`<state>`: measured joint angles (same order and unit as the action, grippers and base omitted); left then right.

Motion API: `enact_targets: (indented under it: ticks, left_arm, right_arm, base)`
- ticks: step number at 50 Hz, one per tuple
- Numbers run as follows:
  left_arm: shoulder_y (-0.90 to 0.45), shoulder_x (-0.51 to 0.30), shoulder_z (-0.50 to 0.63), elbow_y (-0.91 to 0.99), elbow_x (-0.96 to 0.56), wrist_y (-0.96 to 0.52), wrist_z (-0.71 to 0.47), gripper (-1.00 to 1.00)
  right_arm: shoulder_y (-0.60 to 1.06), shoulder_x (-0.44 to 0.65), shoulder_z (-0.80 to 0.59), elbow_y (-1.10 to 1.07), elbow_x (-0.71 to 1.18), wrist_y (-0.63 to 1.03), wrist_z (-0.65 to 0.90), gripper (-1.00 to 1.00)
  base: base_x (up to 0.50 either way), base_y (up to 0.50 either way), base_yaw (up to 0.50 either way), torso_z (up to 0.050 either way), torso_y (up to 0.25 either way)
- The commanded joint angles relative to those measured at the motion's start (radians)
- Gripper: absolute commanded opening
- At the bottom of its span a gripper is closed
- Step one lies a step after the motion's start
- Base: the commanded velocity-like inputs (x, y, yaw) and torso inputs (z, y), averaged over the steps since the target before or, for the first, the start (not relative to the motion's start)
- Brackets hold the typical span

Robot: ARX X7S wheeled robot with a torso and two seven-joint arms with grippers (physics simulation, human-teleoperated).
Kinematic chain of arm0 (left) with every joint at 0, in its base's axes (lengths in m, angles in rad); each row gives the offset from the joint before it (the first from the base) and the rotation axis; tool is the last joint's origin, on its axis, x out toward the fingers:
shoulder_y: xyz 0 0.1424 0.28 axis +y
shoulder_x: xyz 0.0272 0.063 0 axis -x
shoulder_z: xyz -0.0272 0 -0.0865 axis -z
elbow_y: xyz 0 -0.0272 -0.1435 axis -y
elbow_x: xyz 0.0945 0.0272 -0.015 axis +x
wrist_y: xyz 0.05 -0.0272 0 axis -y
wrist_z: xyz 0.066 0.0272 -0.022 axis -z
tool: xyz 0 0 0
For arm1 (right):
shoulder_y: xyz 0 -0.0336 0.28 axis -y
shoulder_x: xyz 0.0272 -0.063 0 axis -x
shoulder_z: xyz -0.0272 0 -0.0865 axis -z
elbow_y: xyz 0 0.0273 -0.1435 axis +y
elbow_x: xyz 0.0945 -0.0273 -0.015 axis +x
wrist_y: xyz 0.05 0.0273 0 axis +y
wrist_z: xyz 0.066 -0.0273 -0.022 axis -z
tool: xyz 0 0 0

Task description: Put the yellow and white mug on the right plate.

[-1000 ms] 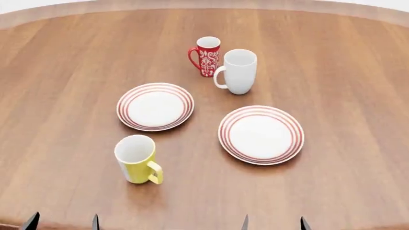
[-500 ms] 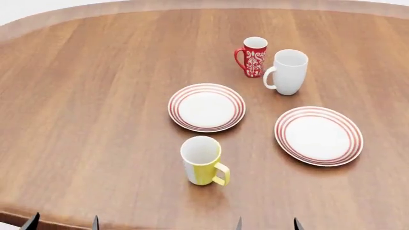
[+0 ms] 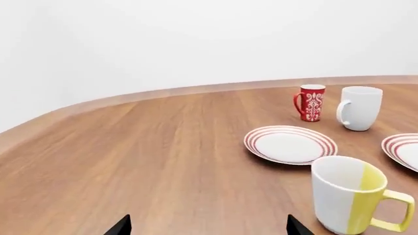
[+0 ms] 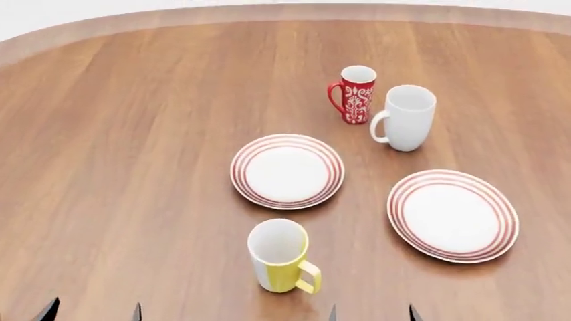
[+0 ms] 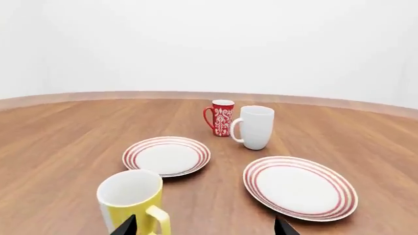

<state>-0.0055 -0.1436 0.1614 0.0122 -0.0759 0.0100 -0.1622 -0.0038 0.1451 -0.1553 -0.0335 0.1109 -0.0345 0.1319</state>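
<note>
On table [image 4: 107,134]: yellow and white mug [image 4: 280,256] nearest, upright, handle to right. Beyond it, left plate [image 4: 287,170]; right plate [image 4: 452,215] off to right. Farther back, red patterned mug [image 4: 355,93] just left of plain white mug [image 4: 406,118].

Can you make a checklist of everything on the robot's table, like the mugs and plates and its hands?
Surface: round wooden table, bare apart from the crockery.
Job's things: yellow and white mug upright near the front edge, handle toward the right plate, which holds nothing.
Clutter: left plate, red patterned mug, plain white mug, all apart from each other.
Hands: left hand and right hand open, only fingertips showing, touching nothing.
Cables: nothing seen.
Surroundings: plain white background.
</note>
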Motion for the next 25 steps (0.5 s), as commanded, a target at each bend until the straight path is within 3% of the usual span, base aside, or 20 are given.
enact_targets:
  ticks: [1, 25]
  left_arm:
    - [-0.004, 0.011, -0.007, -0.012, 0.011, 0.006, 0.020, 1.00]
    - [-0.001, -0.007, 0.010, 0.004, -0.004, 0.003, 0.002, 1.00]
  right_arm:
    - [0.007, -0.012, 0.017, 0.019, -0.001, -0.002, -0.015, 1.00]
    - [0.003, 0.007, -0.005, 0.011, 0.011, -0.015, -0.002, 1.00]
  base:
    - [0.50, 0.00, 0.00, 0.000, 0.000]
    - [0.50, 0.00, 0.00, 0.000, 0.000]
